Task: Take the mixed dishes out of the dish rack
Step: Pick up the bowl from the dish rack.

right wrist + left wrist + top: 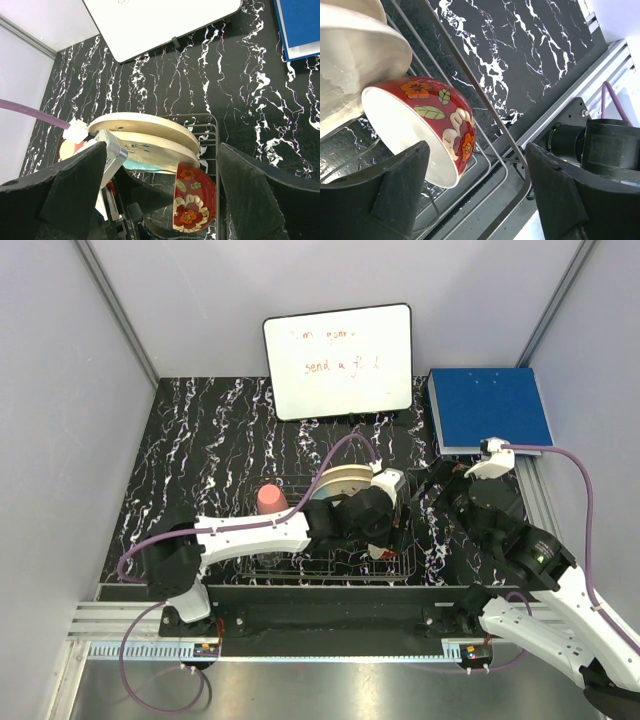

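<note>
The dish rack (330, 565) (212, 127) holds two cream plates on edge, a larger one (145, 127) behind a smaller blue-banded one (150, 150). A red flowered bowl (447, 112) (192, 202), white inside, leans on its side at the rack's right end. A pink cup (272, 498) stands upside down at the rack's left. My left gripper (477, 165) (386, 538) is open astride the bowl's wall, one finger (395, 192) in front of the white inside, the other (555, 200) outside beyond the rack's wire. My right gripper (160, 200) (440, 488) hovers open above the rack's right side, holding nothing.
A whiteboard (338, 360) leans at the back of the black marbled table (200, 440). A blue book (488, 408) lies at the back right. The left arm (250, 532) stretches across the rack's front. An aluminium rail (300, 645) runs along the near edge.
</note>
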Robot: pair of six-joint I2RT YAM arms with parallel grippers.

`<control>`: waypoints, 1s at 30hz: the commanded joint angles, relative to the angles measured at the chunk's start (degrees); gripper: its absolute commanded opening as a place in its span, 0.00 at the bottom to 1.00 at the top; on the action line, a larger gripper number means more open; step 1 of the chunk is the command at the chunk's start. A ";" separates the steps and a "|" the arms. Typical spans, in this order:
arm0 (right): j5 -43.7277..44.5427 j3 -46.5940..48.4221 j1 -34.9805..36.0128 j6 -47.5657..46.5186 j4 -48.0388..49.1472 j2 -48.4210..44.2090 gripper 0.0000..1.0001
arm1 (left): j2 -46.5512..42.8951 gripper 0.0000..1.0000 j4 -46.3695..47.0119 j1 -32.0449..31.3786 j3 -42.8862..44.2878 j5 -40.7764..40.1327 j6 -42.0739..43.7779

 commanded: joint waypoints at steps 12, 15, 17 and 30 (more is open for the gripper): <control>0.54 -1.57 0.42 -0.42 3.08 0.14 1.00 | 2.69 0.49 5.92 -0.31 -2.75 4.32 0.01; 0.54 -1.57 0.42 -0.33 3.08 0.23 1.00 | 2.08 0.37 6.18 -0.32 -3.37 4.41 0.45; 0.45 -1.66 0.42 -0.42 3.08 0.32 1.00 | 1.02 0.24 5.83 -0.23 -3.55 4.15 0.98; 0.80 -0.60 0.42 -1.03 3.17 0.32 1.00 | -9.26 0.00 -2.50 -0.23 0.31 0.90 9.32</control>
